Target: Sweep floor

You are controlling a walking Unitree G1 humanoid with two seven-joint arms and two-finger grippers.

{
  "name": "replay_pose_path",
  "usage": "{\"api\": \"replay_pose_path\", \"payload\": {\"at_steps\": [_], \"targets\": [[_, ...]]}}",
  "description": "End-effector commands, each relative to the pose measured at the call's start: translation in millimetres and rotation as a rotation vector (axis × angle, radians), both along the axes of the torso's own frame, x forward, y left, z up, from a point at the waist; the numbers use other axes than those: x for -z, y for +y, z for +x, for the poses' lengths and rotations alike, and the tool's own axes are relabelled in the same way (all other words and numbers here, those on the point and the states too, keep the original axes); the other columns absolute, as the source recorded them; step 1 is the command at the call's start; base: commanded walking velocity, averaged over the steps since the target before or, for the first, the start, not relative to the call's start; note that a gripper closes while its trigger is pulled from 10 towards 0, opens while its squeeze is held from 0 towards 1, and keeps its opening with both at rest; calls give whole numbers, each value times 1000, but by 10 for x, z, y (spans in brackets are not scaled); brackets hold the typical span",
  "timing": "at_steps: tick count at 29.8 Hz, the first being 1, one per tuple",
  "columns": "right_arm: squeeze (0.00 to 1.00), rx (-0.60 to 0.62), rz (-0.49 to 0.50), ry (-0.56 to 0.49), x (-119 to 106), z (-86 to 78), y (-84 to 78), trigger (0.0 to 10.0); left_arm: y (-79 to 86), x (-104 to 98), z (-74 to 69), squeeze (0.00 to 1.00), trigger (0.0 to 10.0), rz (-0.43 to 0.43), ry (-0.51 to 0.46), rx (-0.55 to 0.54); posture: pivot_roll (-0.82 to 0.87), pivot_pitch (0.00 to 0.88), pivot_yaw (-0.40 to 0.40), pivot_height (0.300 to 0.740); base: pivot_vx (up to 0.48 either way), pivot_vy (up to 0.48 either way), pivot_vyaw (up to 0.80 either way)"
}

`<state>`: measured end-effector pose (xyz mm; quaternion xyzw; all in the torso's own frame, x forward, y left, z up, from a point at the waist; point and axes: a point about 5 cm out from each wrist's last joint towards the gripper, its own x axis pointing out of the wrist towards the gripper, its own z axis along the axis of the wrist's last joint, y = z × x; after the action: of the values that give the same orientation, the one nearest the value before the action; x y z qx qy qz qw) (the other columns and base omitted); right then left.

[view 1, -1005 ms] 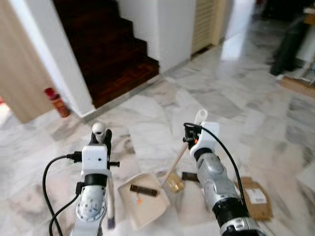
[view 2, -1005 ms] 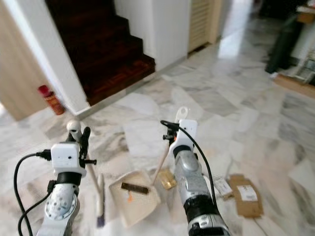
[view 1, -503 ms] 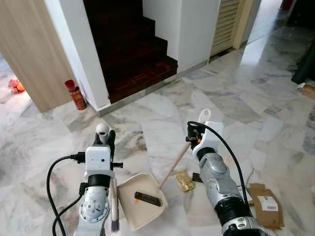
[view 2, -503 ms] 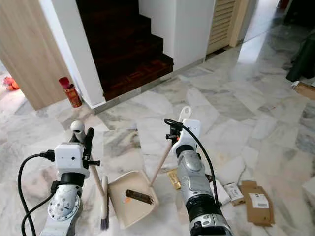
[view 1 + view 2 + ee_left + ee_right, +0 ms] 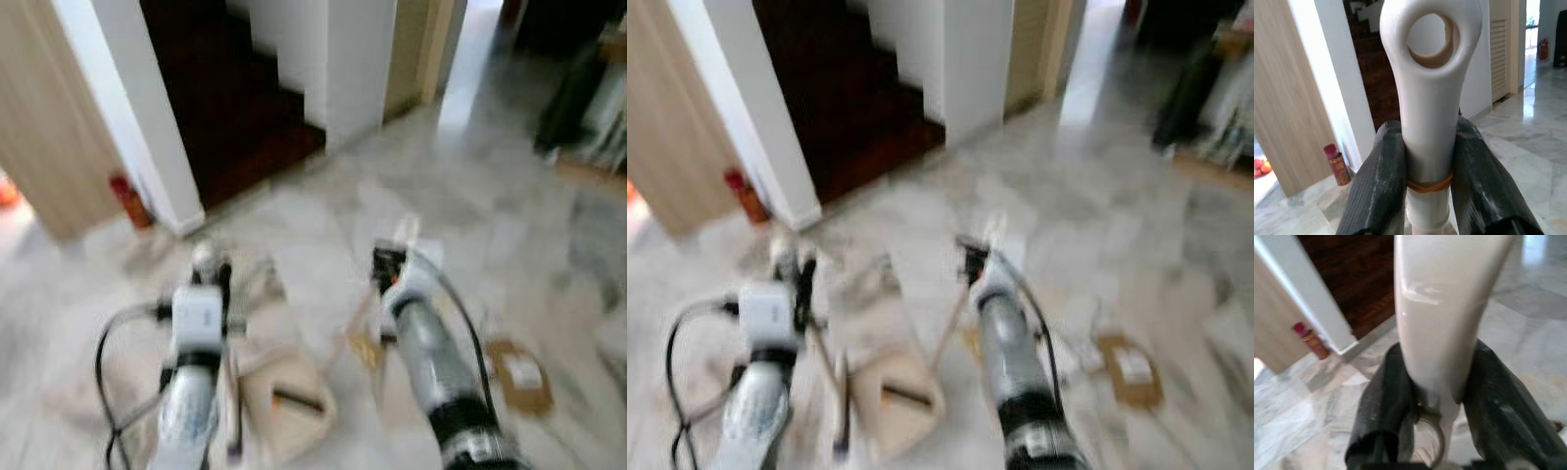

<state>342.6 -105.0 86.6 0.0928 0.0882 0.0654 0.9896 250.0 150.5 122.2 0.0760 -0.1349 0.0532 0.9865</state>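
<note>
Gripping white plastic brush handle with hanging hole (image 5: 1430, 98), left gripper (image 5: 1427, 186) has black fingers (image 5: 1378, 181) clamped on both sides, orange rubber band around handle. Right gripper (image 5: 1435, 401) clamps cream dustpan handle (image 5: 1442, 308). Head views blurred. Beige dustpan (image 5: 284, 397) on grey-white marble floor (image 5: 509, 196), between both arms, dark strip inside. Flat brown cardboard piece (image 5: 519, 374) right of dustpan. Red can (image 5: 129, 201) well beyond dustpan, beside white wall by dark stairs (image 5: 235, 127).

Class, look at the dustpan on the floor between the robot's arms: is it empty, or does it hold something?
It holds something. A dark strip lies inside the dustpan; the blur hides what the strip is.
</note>
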Motion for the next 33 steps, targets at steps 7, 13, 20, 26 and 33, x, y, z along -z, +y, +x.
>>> {"api": "replay_pose_path", "payload": {"at_steps": [7,13,20,26,33], "targets": [[0,-12,29,-48,-132,54,19,10000,-12,-90,15,0,10000,15,-42,-6,-189,0,65,740,0,355,433],[0,-14,28,-43,-130,56,27,10000,-8,-94,20,0,10000,15,-41,-8,-188,0,66,740,0,354,800],[0,-19,35,-33,-114,50,38,10000,-8,-95,22,0,10000,17,-39,-9,-186,0,66,740,0,356,528],[0,-23,36,-28,-107,46,55,10000,-10,-103,21,0,10000,25,-42,-2,-185,0,70,740,0,225,0],[0,-29,44,-19,-93,41,62,10000,-53,-115,17,0,10000,24,-51,17,-184,0,72,740,0,0,0]]}}
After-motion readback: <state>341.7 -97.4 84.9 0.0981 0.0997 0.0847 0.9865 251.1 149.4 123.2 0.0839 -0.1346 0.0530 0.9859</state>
